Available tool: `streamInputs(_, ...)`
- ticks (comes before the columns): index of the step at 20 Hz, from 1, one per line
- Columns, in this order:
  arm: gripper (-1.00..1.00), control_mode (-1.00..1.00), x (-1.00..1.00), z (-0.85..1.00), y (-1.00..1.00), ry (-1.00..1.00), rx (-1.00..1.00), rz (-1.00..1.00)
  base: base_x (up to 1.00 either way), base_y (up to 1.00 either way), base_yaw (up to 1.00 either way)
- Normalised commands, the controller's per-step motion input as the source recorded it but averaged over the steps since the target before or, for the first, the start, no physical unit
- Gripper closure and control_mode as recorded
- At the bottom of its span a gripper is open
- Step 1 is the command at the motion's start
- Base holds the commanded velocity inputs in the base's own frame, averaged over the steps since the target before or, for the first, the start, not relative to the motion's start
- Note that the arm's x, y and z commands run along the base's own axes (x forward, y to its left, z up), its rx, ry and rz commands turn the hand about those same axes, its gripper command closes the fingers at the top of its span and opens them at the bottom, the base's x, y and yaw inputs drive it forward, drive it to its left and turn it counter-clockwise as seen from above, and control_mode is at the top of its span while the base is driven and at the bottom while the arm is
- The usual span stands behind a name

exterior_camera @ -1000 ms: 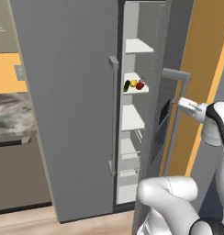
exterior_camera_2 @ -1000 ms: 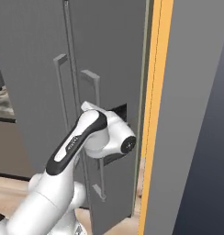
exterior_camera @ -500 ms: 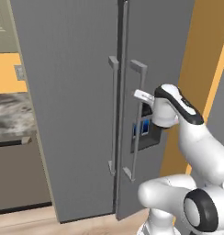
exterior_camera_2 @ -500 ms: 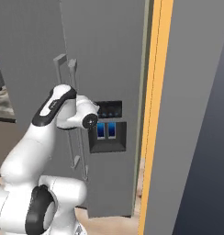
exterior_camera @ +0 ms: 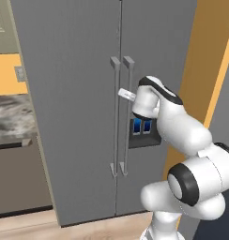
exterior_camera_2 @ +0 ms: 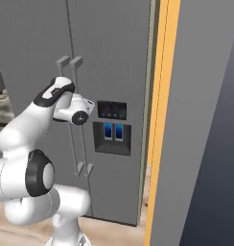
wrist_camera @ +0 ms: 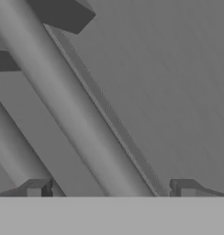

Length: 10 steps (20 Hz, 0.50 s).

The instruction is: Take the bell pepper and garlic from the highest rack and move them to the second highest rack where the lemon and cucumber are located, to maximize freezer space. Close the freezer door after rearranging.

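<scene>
The freezer [exterior_camera: 79, 37] stands with both grey doors shut. Its plain freezer door [exterior_camera: 74, 140] is on the left, and the twin door [exterior_camera: 158, 47] with the dark blue-lit dispenser [exterior_camera: 143, 131] is on the right. The bell pepper, garlic, lemon, cucumber and racks are hidden behind the doors. My gripper [exterior_camera: 127, 95] is at the paired vertical handles [exterior_camera: 115, 136], about a third of the way down. In the hand view the gripper [wrist_camera: 111, 189] is open, and a handle bar [wrist_camera: 72, 105] runs between its fingertips [wrist_camera: 38, 188] without being clamped.
A marble-topped counter [exterior_camera: 11, 117] with a dark cabinet front stands left of the freezer. An orange wall strip [exterior_camera_2: 162, 120] and a broad grey panel [exterior_camera_2: 205, 120] rise on the right. My white arm [exterior_camera_2: 28, 139] bends in front of the doors over a wood floor.
The freezer stood ajar with shelves and produce showing; now it is fully shut. My arm has swung left from the door's edge to the handles.
</scene>
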Motion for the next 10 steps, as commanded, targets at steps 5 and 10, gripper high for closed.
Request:
streamInputs(5, -1.0, -1.0, 0.6, 0.11, 0.34, 0.13, -0.02, -0.06, 0.0, 0.0, 0.0)
streamInputs(10, -1.0, -1.0, 0.59, 0.11, 0.3, 0.13, -0.01, -0.06, 0.0, 0.0, 0.0)
